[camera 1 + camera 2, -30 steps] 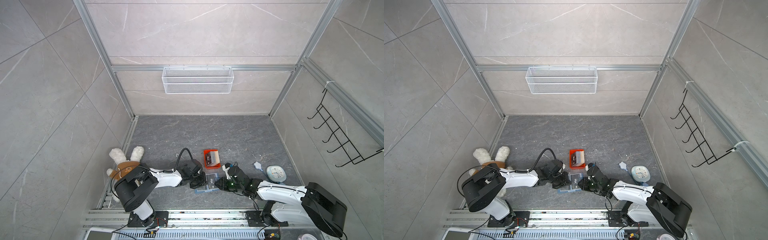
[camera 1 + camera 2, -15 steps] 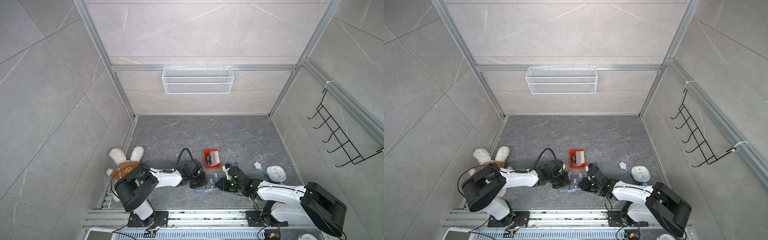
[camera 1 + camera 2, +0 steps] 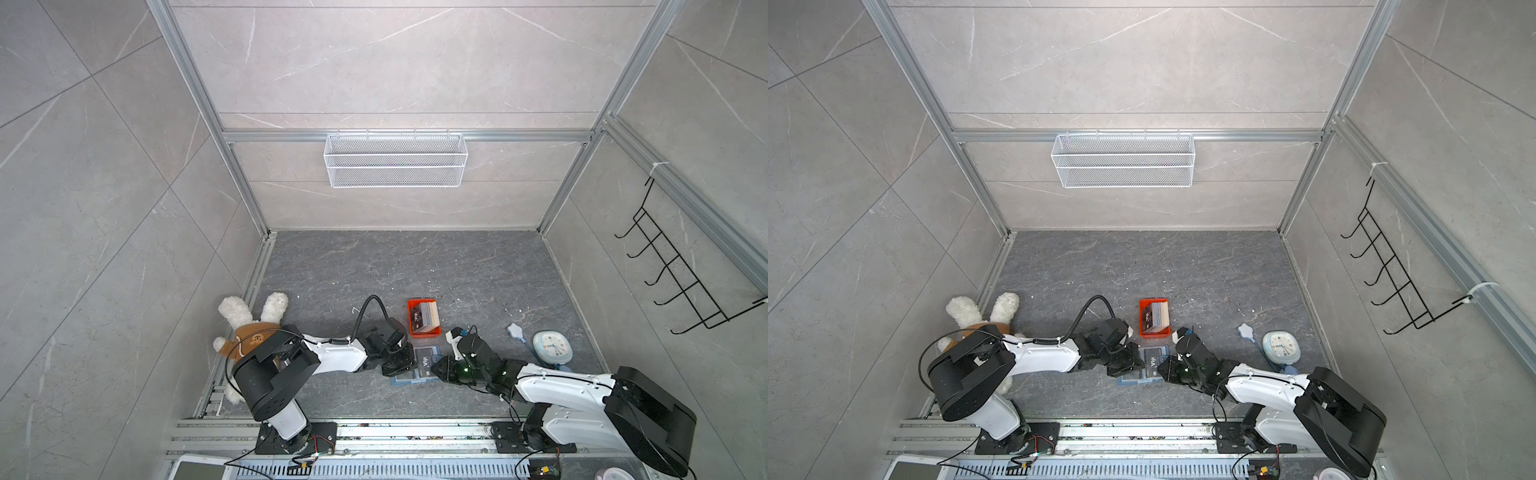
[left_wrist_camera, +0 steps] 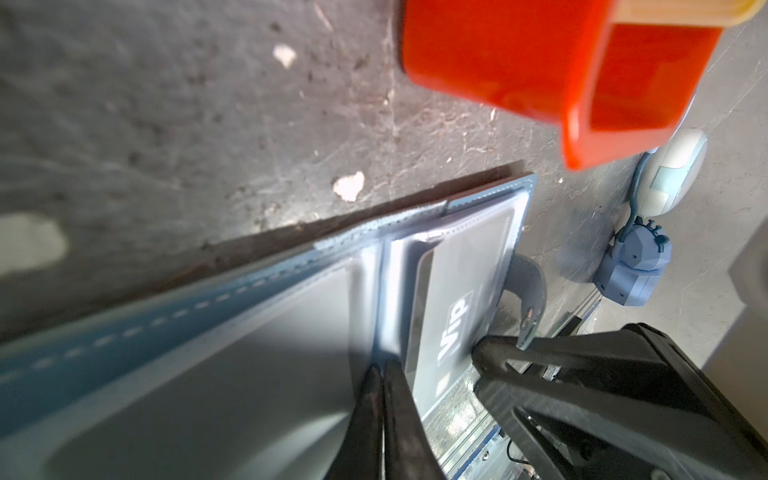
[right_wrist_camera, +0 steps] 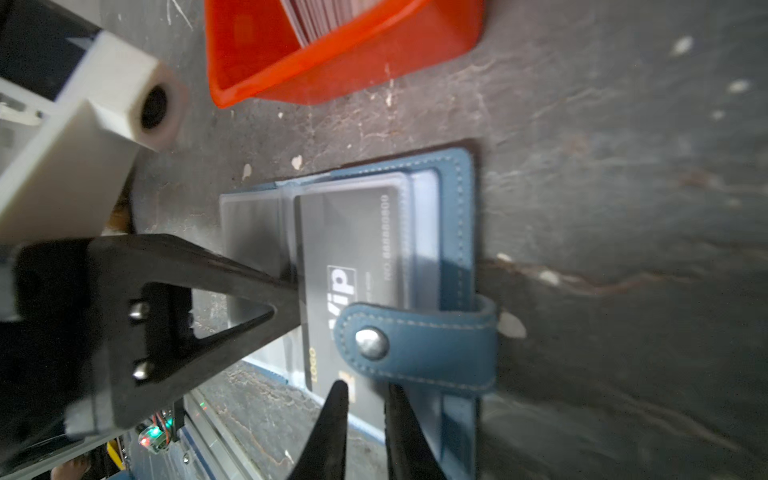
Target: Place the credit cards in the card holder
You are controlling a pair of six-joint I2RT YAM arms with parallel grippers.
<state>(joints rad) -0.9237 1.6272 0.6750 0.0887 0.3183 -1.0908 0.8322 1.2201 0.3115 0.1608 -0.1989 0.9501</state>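
One stiff, slick credit card (image 5: 353,245) sits partly inside the open card holder (image 5: 457,199), lying flat just beside the orange tray (image 5: 374,62). Left claw (image 4: 383,368) is pinched tight on its floppy clear pocket. Right claw (image 5: 368,386), barely parted, seems to grip nothing. Push the card's thin end.

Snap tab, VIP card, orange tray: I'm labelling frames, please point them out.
Snap tab (image 5: 440,347): right wrist view, blue strap beside its stud.
VIP card (image 5: 345,224): right wrist view, its dark face.
Orange tray (image 4: 498,62): left wrist view, outer wall.
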